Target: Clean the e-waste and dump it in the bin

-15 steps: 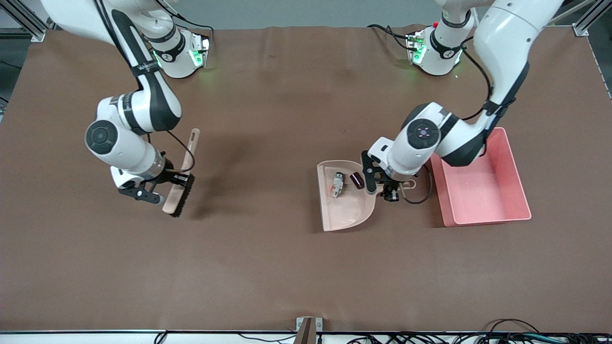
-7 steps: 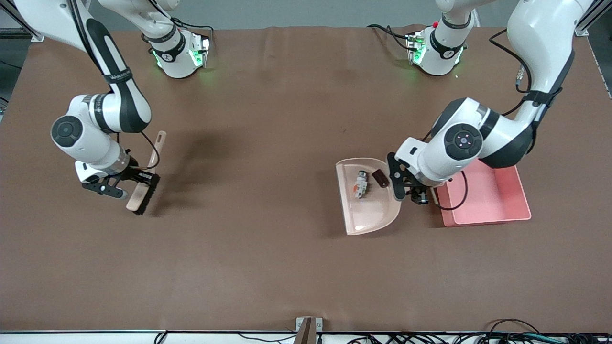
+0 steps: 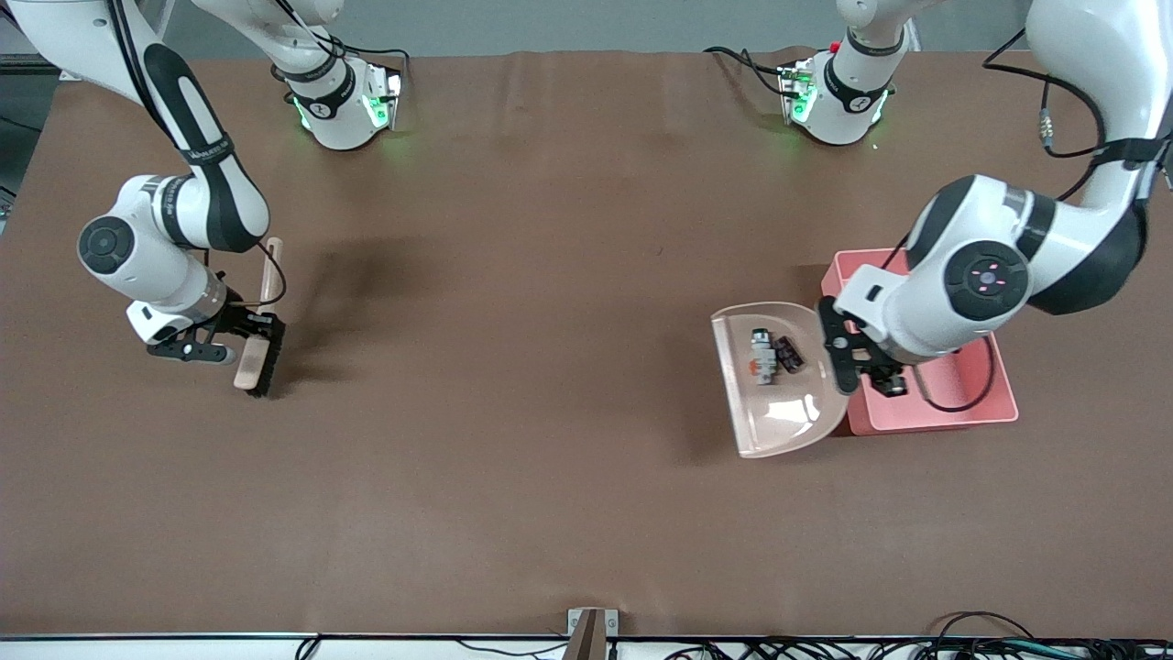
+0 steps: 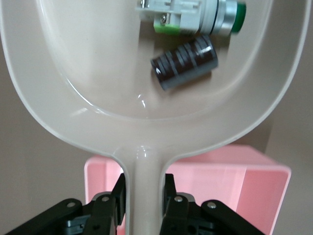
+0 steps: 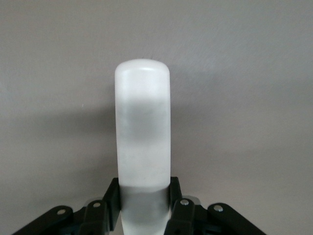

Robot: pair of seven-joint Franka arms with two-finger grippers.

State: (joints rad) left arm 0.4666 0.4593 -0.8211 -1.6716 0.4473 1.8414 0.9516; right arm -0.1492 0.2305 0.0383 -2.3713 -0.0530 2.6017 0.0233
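Observation:
The e-waste lies in the beige dustpan: a white-grey component with a green patch and a dark stubby cylinder. Both also show in the left wrist view, the component and the cylinder. My left gripper is shut on the dustpan's handle and holds the pan level in the air. The pan overlaps the pink bin's edge toward the right arm's end. The bin shows below the handle. My right gripper is shut on the beige brush, whose handle sticks out.
Brown mat covers the table. The brush hangs low over the mat near the right arm's end. The left arm's wrist hangs over the bin. Cables lie along the table edge nearest the front camera.
My left gripper has lifted the dustpan with the e-waste and carried it toward the bin. My right gripper has moved the brush farther toward the right arm's end of the table.

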